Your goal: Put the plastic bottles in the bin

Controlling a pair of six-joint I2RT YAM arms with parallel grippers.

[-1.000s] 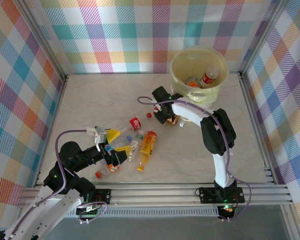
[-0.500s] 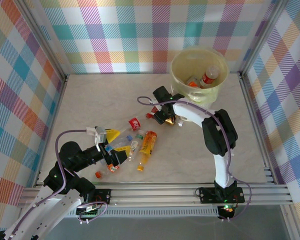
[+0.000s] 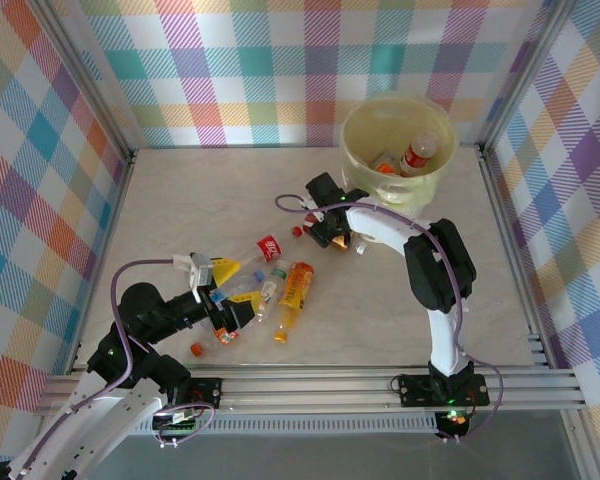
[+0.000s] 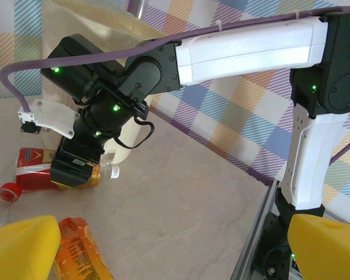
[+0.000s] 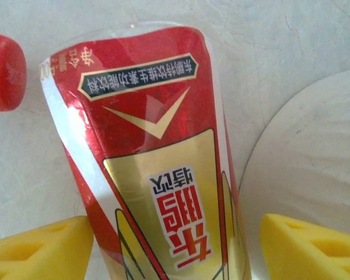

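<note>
Bin (image 3: 352, 160) holds a red-labelled bottle (image 3: 417, 152); right gripper (image 5: 175, 248), unclamped, straddles a red-gold bottle (image 5: 157, 163) lying lengthwise; left gripper (image 4: 175, 245) gapes wide.

The right hand (image 3: 327, 232) moves, though barely. Near the desk's middle, a little toward the back, just in front of the bin (image 3: 420, 190), it shifts a touch over the red-and-gold-labelled bottle (image 5: 163, 175) lying there. The gold part of the bottle showing beside the hand changes slightly in outline.
</note>
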